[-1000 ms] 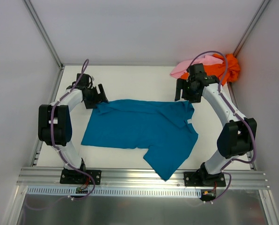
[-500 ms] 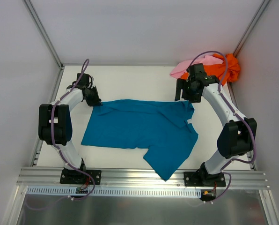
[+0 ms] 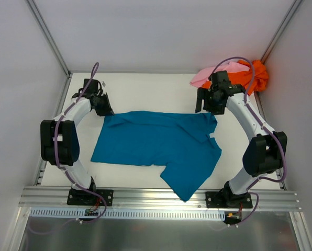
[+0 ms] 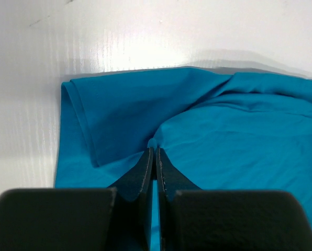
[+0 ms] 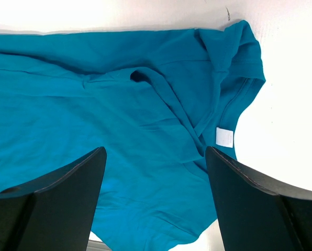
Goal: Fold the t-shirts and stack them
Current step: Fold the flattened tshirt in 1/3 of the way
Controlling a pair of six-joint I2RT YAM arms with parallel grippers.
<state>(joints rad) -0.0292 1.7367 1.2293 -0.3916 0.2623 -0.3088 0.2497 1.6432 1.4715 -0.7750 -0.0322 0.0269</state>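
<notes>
1. Three t-shirts are in view on the white table: one spread out in the middle, two bunched in the far right corner.
2. The teal-blue t-shirt lies mostly flat between the two arms, stretched wide from left to right. One pointed part of it reaches toward the near rail, right of centre.
3. Its cloth is plain, matte and evenly coloured, with soft creases running across it and a few shallow folds near the far edge.
4. In the left wrist view a folded-over corner with a stitched hem lies flat at the shirt's far left end.
5. In the right wrist view the ribbed collar curves at the shirt's far right end, with a small white tag sewn just inside it.
6. The left gripper is clamped tight at the far left corner of the teal-blue t-shirt. Its jaws are pressed together on a raised ridge of the cloth beside the folded-over corner.
7. The right gripper hangs above the collar end of the same shirt with its jaws spread wide, grasping nothing.
8. The orange t-shirt sits crumpled against the far right corner.
9. The pink t-shirt is heaped against its left side, touching it, just behind the right gripper.
</notes>
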